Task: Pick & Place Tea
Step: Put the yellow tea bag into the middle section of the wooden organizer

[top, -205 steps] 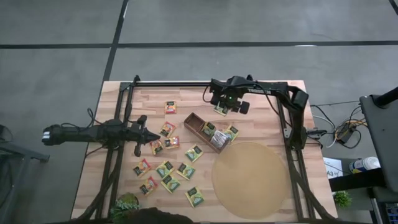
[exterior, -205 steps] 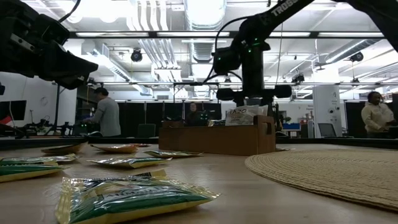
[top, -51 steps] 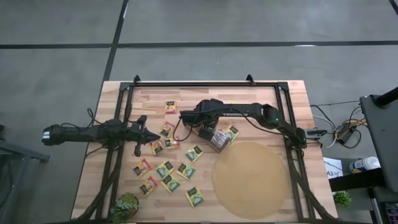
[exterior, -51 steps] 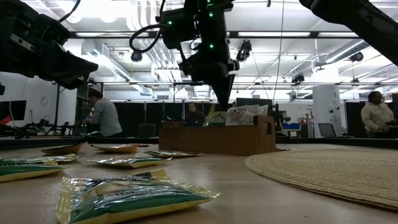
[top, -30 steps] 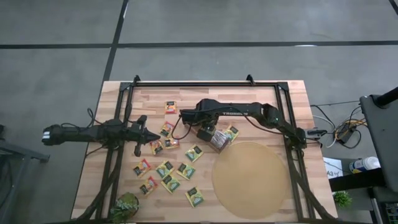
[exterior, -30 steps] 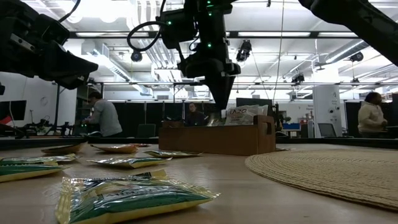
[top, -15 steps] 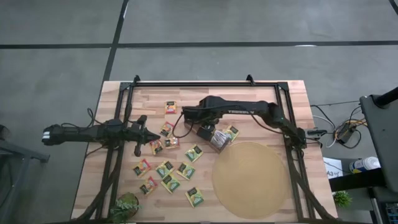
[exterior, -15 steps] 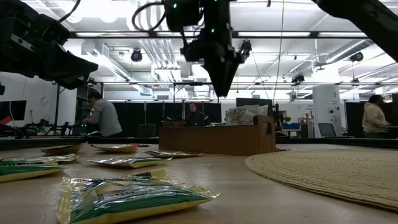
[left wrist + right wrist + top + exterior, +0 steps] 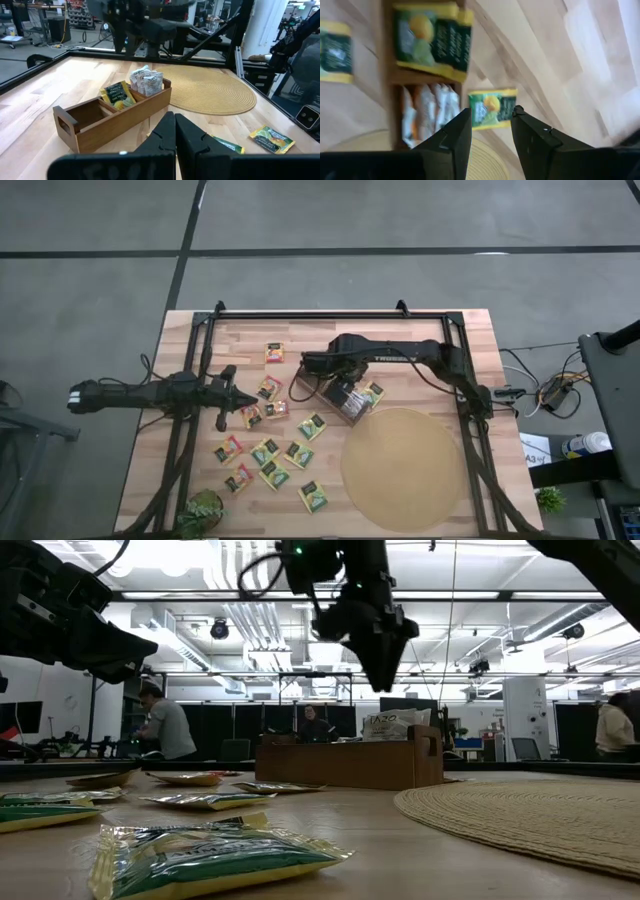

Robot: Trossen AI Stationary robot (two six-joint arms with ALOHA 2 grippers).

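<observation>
Your right tool (image 9: 383, 678) is hanging above the wooden box (image 9: 327, 392), fingers (image 9: 454, 140) parted with nothing between them, so it is carrying no tea at this moment. In the right wrist view it is looking straight down past its own tips at the box's compartments: a green-yellow sachet (image 9: 432, 39) is lying flat in the middle one, a bunch of white sachets (image 9: 429, 114) is standing on edge in the end one nearest the round mat (image 9: 402, 467), and another green-yellow sachet (image 9: 491, 107) is lying on the table just outside the box. The box sits near the middle of the table (image 9: 450, 340), at an angle, with the mat toward the near right corner.

Your left tool (image 9: 243, 400) is waiting toward the left edge, fingers pressed together and holding nothing; from its wrist view you are getting a clear look into the box, whose near compartment (image 9: 86, 113) is showing bare wood.

The loose sachets (image 9: 268, 461) are lying scattered flat between the box and the near left corner, with one more (image 9: 274, 352) by itself toward the far edge. I judge that the empty, parted right tool over the box means a drop is finished, so you are free to head for one of those loose packets. Being flat on the wood, they are likely calling for a pinch at an edge.
</observation>
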